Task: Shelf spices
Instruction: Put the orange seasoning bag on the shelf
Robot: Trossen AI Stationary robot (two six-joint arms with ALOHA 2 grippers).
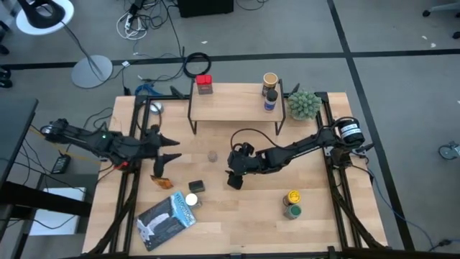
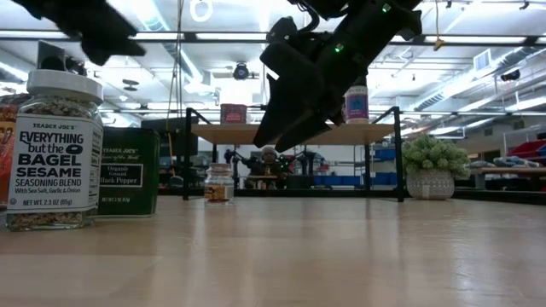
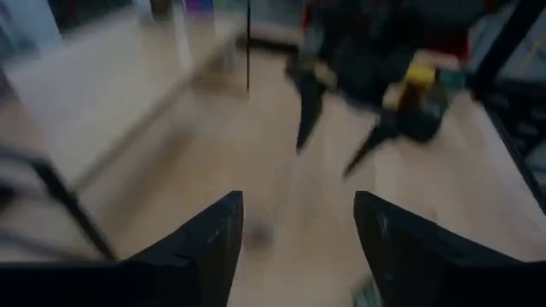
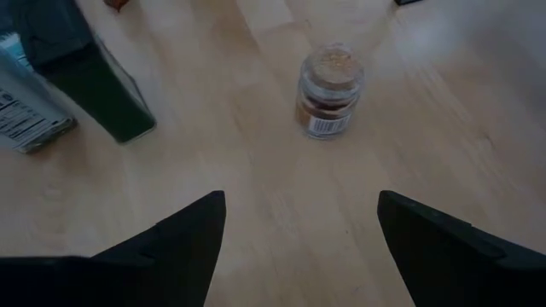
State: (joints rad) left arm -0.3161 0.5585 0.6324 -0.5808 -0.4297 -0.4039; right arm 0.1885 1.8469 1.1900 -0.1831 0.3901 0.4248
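The light-wood shelf [image 1: 233, 106] stands at the far side of the table. It carries a red jar [image 1: 204, 84], a tan-lidded jar [image 1: 269, 78] and a dark jar with a blue label [image 1: 270, 99]. A small glass spice jar [image 1: 213, 155] stands upright on the table between the arms, also in the right wrist view [image 4: 330, 89]. My right gripper [image 1: 233, 178] is open and hovers above the table to the near right of it. My left gripper [image 1: 176, 149] is open, in the air to the left of that jar.
Near the left gripper lie an orange packet [image 1: 162, 180], a dark green pepper tin [image 1: 196, 186], a white-lidded seasoning jar [image 1: 192, 201] and the flat blue-grey packet [image 1: 167, 219]. A yellow-lidded jar [image 1: 292, 198] and a green-lidded jar [image 1: 292, 211] stand near right. A spiky plant [image 1: 304, 104] sits beside the shelf.
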